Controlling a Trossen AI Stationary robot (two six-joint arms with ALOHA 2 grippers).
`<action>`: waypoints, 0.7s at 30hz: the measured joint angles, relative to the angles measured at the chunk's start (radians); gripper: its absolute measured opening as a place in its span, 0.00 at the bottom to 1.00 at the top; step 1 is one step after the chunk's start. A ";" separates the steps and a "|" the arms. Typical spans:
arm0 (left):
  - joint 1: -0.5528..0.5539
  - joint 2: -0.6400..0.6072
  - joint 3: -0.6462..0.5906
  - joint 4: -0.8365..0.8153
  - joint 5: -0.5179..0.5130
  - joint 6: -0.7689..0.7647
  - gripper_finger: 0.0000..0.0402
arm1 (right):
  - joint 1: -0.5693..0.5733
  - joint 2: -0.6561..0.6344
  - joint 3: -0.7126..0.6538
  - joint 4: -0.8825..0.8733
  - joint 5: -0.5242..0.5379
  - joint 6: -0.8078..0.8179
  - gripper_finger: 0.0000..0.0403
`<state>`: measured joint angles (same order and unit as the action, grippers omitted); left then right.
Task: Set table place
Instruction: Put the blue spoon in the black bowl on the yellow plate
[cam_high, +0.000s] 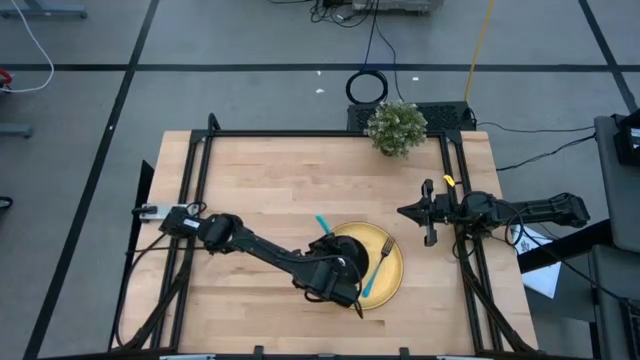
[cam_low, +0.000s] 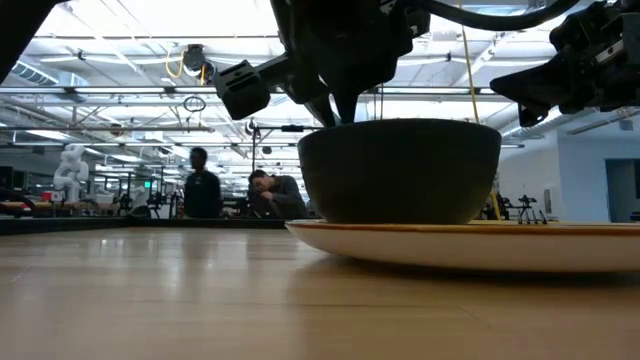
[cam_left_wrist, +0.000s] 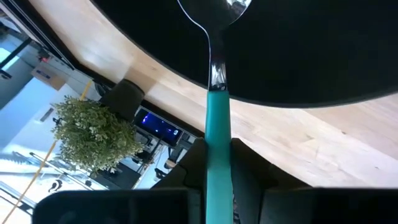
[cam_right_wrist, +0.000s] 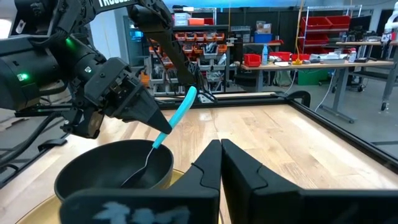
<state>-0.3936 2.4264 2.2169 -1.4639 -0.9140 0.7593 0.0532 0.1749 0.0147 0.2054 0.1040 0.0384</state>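
Observation:
A black bowl stands on a round yellow plate near the table's front middle. A fork with a turquoise handle lies on the plate to the right of the bowl. My left gripper hovers over the bowl's left rim, shut on a turquoise-handled spoon whose metal end dips into the bowl. My right gripper waits shut and level at the table's right side, touching nothing. My left gripper pinches the spoon's turquoise handle between its two fingers, close to where the metal neck begins. It comes slanting down from the table's left. The fingers lie across the handle. The spoon is tilted, handle end up, metal end low inside the bowl.
A small green potted plant stands at the table's far edge, right of middle. Black frame rails run along the left, far and right sides. Bare wood lies left of and behind the plate. People sit in the room beyond.

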 joint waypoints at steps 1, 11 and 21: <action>0.000 0.000 0.000 0.000 0.000 0.000 0.11 | 0.000 0.000 0.000 0.000 0.000 0.002 0.00; -0.002 0.000 0.000 -0.032 0.033 -0.037 0.11 | 0.000 0.000 0.000 0.000 0.000 0.003 0.00; 0.002 0.000 0.000 -0.061 0.087 -0.116 0.11 | 0.000 0.000 0.000 0.000 0.000 0.003 0.00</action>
<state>-0.3916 2.4264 2.2166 -1.5246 -0.8268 0.6430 0.0532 0.1753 0.0147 0.2054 0.1040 0.0410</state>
